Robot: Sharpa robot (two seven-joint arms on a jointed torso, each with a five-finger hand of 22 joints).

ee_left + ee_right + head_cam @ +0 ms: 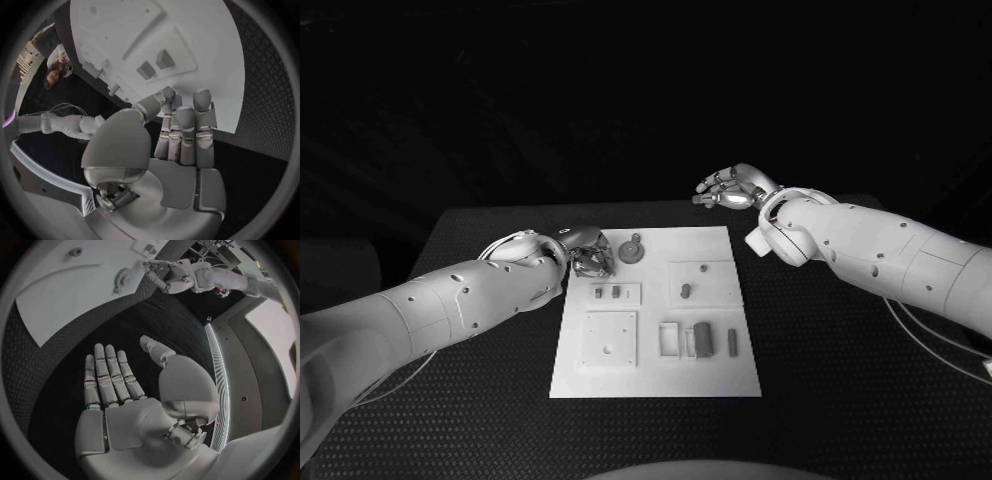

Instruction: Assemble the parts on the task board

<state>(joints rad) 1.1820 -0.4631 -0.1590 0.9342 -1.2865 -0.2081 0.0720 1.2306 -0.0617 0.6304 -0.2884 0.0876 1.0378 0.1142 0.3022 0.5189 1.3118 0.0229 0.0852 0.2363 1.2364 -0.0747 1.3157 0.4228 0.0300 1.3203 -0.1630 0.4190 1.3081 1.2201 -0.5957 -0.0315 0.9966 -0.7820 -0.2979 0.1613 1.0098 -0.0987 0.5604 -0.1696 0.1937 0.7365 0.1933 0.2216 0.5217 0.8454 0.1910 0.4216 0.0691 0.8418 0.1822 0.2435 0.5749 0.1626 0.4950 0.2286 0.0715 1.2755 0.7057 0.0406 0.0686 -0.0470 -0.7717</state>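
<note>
Hovering over the task board [718, 375] — left hand, fingers curled; right hand beyond it, part open, empty.

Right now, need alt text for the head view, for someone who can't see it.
A white task board lies mid-table on a black table, carrying small grey parts in recessed sections. The left hand hovers at the board's far left corner beside a round part; the right hand hangs open beyond its far right corner, holding nothing.

I am looking down at the black table [473, 420], where the white task board [661, 375] is lying flat mid-table.
</note>
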